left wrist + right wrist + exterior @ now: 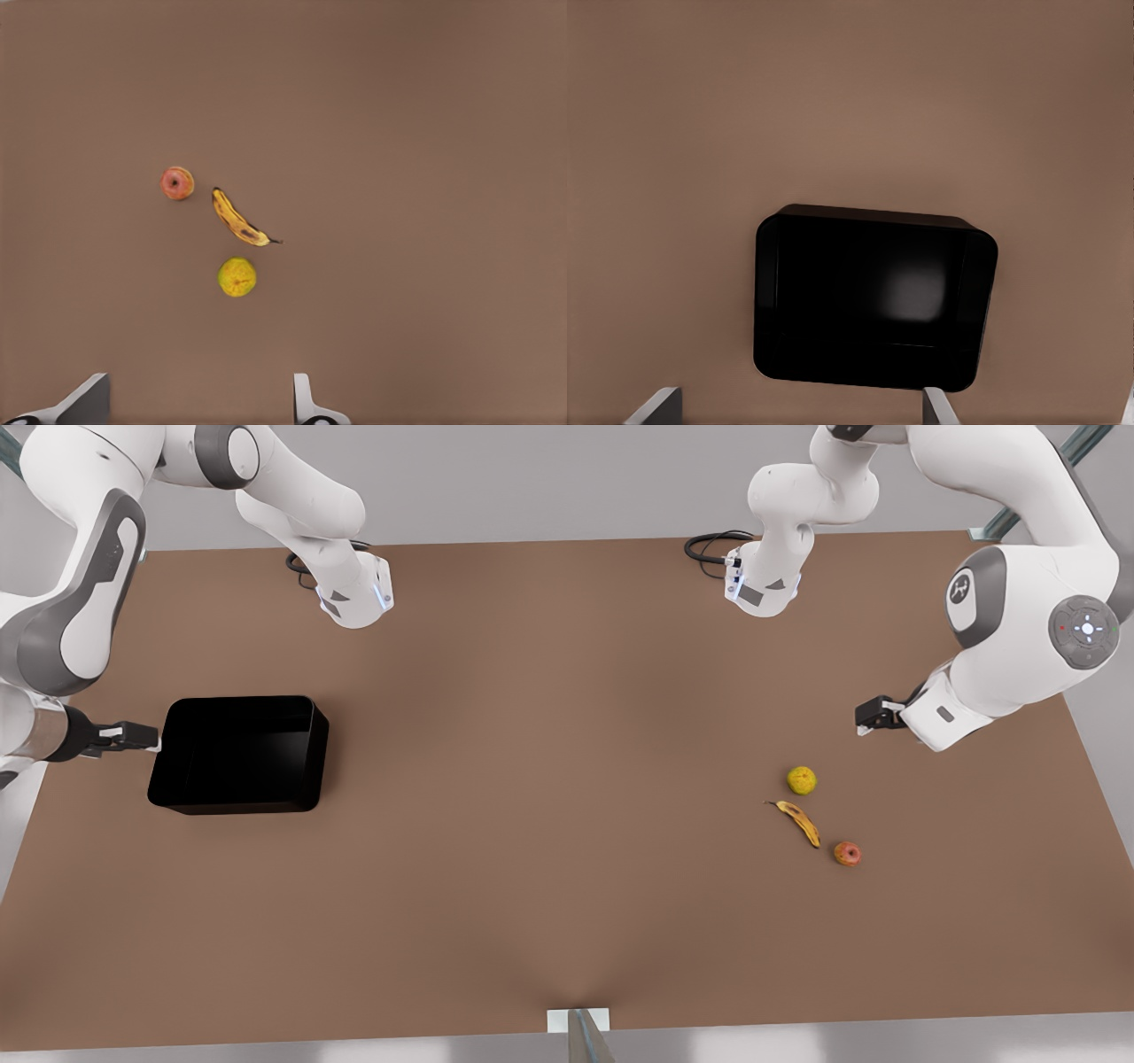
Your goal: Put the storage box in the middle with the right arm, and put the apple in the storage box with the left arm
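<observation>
**Box at the front view's left, fruit at its right, both grippers spread and holding nothing**

The brown table (549, 797) takes up most of the front view, running from the grey wall in the upper part of the frame to the lower edge. Two white arms reach in from the upper corners.

The storage box (237, 755) is the largest object on it. It sits in the left-middle of the front view, black, open-topped, with rounded corners, and nothing can be made out inside. In the right wrist view the box (874, 297) lies in the lower centre of the frame.

The right gripper (133, 737) is at the far left of the front view, just beside the box's left wall; whether it touches the wall cannot be told. In the right wrist view its fingers (654, 406) stand wide apart at the lower edge, released, with the box between and beyond them.

The left gripper (873, 716) hangs in the right-middle of the front view, above the fruit and apart from it. In the left wrist view its fingertips (306, 400) are spread wide at the lower edge, gripping nothing.

Three fruits lie in the lower right of the front view, close together but not touching. The banana (800, 822) is yellow with brown spots. The yellow-green fruit (802, 780) sits just above it in the frame. The apple (847, 854), red-orange, lies just below and right of the banana, well apart from the box.
</observation>
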You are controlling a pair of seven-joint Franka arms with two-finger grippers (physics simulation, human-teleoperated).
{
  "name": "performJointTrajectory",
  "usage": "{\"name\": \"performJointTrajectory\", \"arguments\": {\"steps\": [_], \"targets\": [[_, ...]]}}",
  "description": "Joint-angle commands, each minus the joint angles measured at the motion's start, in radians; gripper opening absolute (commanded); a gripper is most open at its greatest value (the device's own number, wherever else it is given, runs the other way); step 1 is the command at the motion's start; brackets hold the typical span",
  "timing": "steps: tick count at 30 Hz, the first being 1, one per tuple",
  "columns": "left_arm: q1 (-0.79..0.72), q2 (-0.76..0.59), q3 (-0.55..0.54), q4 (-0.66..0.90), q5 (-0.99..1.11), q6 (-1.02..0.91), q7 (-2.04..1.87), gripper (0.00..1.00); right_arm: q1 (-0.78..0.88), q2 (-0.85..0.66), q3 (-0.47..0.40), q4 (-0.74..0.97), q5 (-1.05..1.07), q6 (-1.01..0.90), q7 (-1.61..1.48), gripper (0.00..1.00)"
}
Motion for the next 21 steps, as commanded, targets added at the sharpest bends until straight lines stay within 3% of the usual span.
{"name": "performJointTrajectory", "arguments": {"steps": [1,3,4,6,7,9,10,13,15,17,21], "targets": [[-0.001,0.000,0.000,0.000,0.001,0.000,-0.002,1.00,0.000,0.000,0.000,0.000,0.000,0.000,0.000,1.00],[-0.001,0.008,-0.008,0.002,0.007,-0.024,-0.055,1.00,-0.022,0.031,0.000,0.000,-0.010,0.000,0.000,1.00],[-0.001,0.017,-0.008,0.003,0.002,-0.032,-0.167,1.00,-0.029,0.046,0.002,-0.104,-0.024,0.014,0.002,1.00],[-0.001,0.080,0.014,0.025,-0.092,-0.061,-0.483,1.00,-0.069,-0.051,0.002,-0.457,-0.024,0.300,0.000,1.00],[-0.001,0.098,0.086,0.017,-0.210,-0.057,-0.595,1.00,-0.072,-0.132,0.002,-0.610,-0.024,0.434,-0.002,1.00],[-0.001,0.117,0.163,-0.037,-0.416,0.027,-0.836,1.00,-0.130,-0.134,-0.020,-0.708,-0.023,0.613,-0.084,1.00],[-0.002,0.153,0.189,-0.078,-0.522,0.145,-0.888,1.00,-0.134,-0.088,-0.067,-0.716,-0.015,0.682,-0.167,1.00],[-0.004,0.285,0.189,-0.084,-0.747,0.262,-1.041,1.00,-0.159,-0.015,-0.092,-0.693,-0.015,0.741,-0.202,1.00],[0.001,0.328,0.199,-0.097,-0.878,0.275,-1.150,1.00,-0.151,-0.015,-0.146,-0.703,-0.013,0.773,-0.316,1.00],[0.001,0.347,0.199,-0.109,-0.878,0.272,-1.158,1.00,-0.150,0.008,-0.184,-0.703,0.017,0.781,-0.402,1.00],[0.071,0.512,0.201,-0.060,-1.084,0.275,-1.137,1.00,-0.144,0.058,-0.204,-0.698,0.016,0.798,-0.407,1.00]]}}
